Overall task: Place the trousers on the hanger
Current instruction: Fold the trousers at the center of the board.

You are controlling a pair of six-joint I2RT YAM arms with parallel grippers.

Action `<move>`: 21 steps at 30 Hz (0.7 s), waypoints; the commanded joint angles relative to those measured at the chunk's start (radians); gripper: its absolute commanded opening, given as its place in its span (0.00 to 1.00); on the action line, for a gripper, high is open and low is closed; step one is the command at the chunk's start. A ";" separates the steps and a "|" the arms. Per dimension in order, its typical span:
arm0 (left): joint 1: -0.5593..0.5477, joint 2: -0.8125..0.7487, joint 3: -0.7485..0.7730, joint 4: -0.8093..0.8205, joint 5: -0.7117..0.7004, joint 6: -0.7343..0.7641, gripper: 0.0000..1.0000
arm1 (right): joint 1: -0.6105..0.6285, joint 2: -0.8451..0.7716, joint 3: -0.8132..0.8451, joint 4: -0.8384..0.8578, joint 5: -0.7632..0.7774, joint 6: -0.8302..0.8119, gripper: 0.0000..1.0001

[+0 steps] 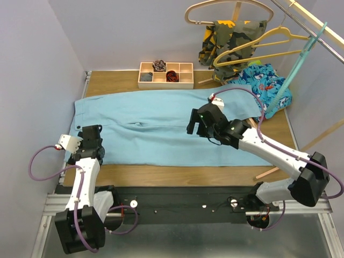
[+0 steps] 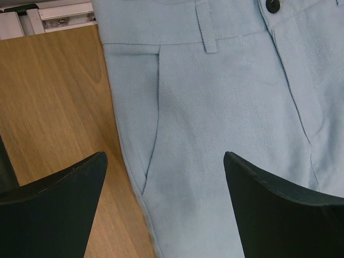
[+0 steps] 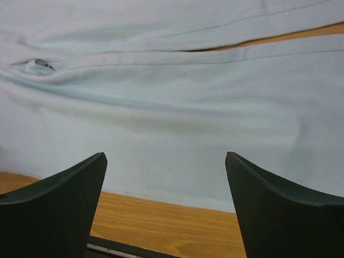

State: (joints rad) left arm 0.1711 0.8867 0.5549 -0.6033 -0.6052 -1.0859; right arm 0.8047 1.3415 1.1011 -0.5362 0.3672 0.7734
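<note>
Both tools gape empty above the trousers (image 1: pixel 156 126) spread flat on the tabletop (image 1: pixel 177 175), left tool (image 1: pixel 90 138) at the waistband (image 2: pixel 177 33), right tool (image 1: pixel 201 122) mid-leg; grasping the cloth seemingly comes next, then lifting it toward the hanger (image 1: pixel 293 72) hung far right

The trousers (image 1: pixel 161 126) are plain sky-blue, the hanger (image 1: pixel 297 67) teal, the garment (image 1: pixel 236 37) camouflage

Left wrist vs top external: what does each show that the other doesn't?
Left wrist only: the waistband's belt loop. Top external only: the hanger at far right, the compartment tray, the right gripper. Both: the trousers lying flat on the table, with the open left gripper above their waist end.
</note>
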 commanded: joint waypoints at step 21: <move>0.265 0.228 0.025 0.152 0.142 0.169 0.98 | -0.012 -0.084 -0.057 0.036 -0.034 0.052 1.00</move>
State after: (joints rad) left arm 0.4236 1.1076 0.5732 -0.4538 -0.4572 -0.9173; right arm 0.8028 1.2537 1.0451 -0.5156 0.3237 0.8154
